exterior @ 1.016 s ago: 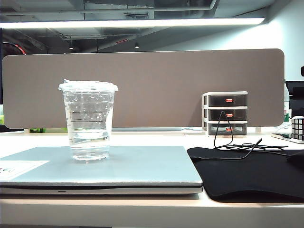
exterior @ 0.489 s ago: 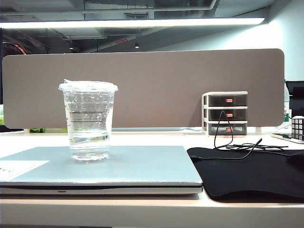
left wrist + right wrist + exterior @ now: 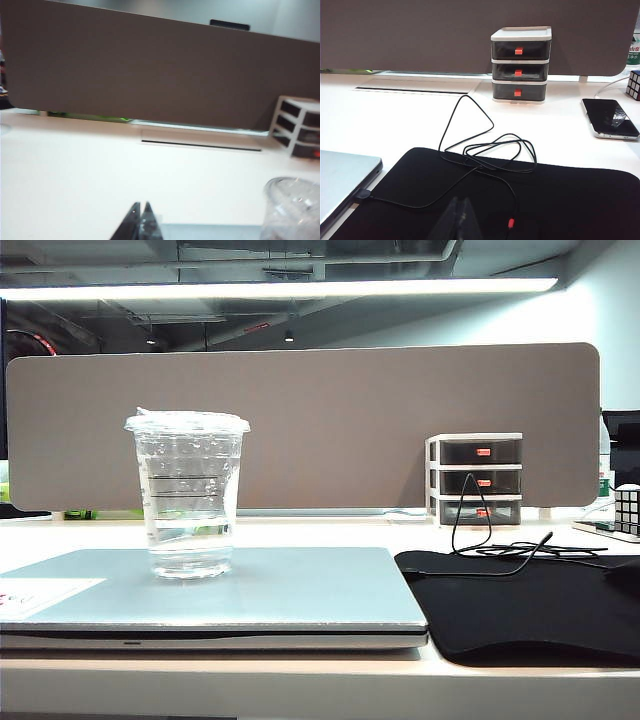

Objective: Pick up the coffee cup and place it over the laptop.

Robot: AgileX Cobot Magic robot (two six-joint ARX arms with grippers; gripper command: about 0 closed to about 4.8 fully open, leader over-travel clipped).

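The clear coffee cup [image 3: 187, 495], lidded and holding some clear liquid, stands upright on the closed silver-grey laptop [image 3: 290, 595] at its left part. Neither arm shows in the exterior view. In the left wrist view my left gripper [image 3: 141, 206] is shut with nothing in it, held back from the laptop's edge [image 3: 210, 232]; the coffee cup's rim [image 3: 292, 200] stands apart from it to one side. My right gripper [image 3: 459, 201] is shut and empty above the black cloth mat [image 3: 560, 200], with the laptop's corner [image 3: 340, 172] off to the side.
A black mat [image 3: 530, 610] with a loose black cable [image 3: 500, 550] lies right of the laptop. A white-framed mini drawer unit [image 3: 475, 478] stands before the brown divider [image 3: 320, 420]. A phone [image 3: 610, 117] and a puzzle cube [image 3: 627, 508] sit at the far right.
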